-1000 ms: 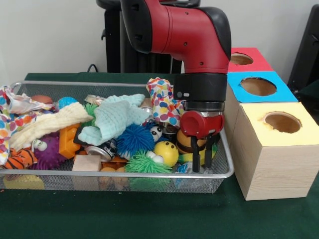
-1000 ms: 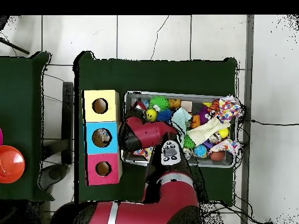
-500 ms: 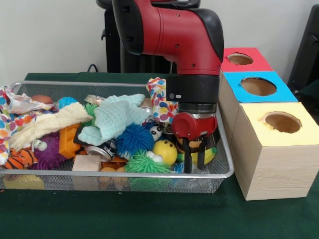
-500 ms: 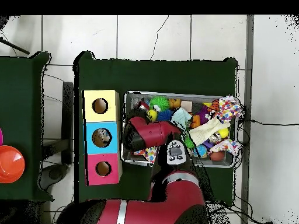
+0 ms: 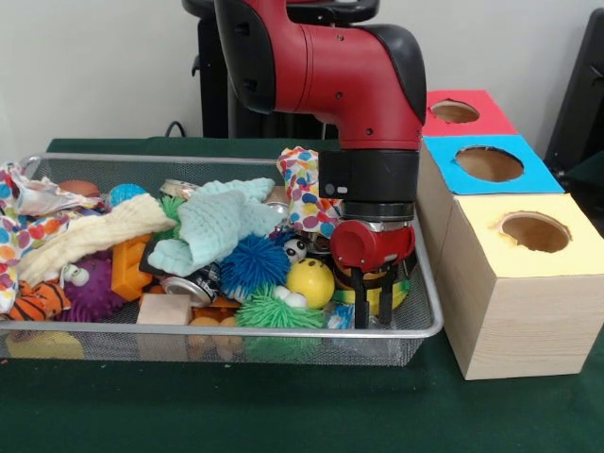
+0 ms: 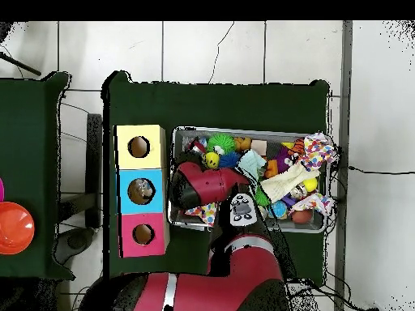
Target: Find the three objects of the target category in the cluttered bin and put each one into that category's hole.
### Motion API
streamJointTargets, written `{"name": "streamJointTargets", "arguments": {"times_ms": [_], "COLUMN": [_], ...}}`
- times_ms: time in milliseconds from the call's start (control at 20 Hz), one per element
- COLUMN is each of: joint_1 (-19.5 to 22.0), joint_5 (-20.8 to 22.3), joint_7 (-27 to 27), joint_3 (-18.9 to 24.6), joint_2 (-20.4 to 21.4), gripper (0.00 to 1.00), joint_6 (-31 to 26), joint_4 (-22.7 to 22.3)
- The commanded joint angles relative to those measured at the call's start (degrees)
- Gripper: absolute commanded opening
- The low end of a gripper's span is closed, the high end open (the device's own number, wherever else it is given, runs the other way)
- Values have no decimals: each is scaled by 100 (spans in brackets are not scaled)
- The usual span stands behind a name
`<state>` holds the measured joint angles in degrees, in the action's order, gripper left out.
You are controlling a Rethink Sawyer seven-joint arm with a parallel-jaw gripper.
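Wire mesh bin (image 5: pixel 427 326), holding mint cloth (image 5: pixel 219 223), blue spiky ball (image 5: pixel 255 262), yellow smiley ball (image 5: pixel 311 281), orange block (image 5: pixel 129 266), drink can (image 5: pixel 192 284); my pincer (image 5: pixel 373 307) stands in its corner nearest the yellow-topped box (image 5: pixel 517 283), fingers apart, in front of a yellow-green toy (image 5: pixel 396 294).

Green table (image 5: pixel 236 415), wire bin (image 5: pixel 208 332), boxes (image 5: pixel 514 302)

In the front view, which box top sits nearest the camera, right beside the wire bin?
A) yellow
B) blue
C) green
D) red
A: the yellow-topped box stands closest, next to the bin, with the blue-topped box behind it and the red-topped box farthest back.
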<state>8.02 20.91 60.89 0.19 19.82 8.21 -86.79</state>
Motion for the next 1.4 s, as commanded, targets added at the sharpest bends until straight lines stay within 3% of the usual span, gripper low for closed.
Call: {"name": "streamJointTargets", "arguments": {"times_ms": [50, 900, 1100, 1400], "joint_1": [112, 471, 783, 637], "joint_5": [363, 886, 1157, 1236], "joint_7": [723, 601, 382, 433], "joint_3": [320, 582, 867, 723], "joint_2": [-347, -326, -157, 306], "gripper": [100, 100, 100, 100], "joint_6": [-231, -181, -497, -716], "joint_4": [42, 23, -37, -283]}}
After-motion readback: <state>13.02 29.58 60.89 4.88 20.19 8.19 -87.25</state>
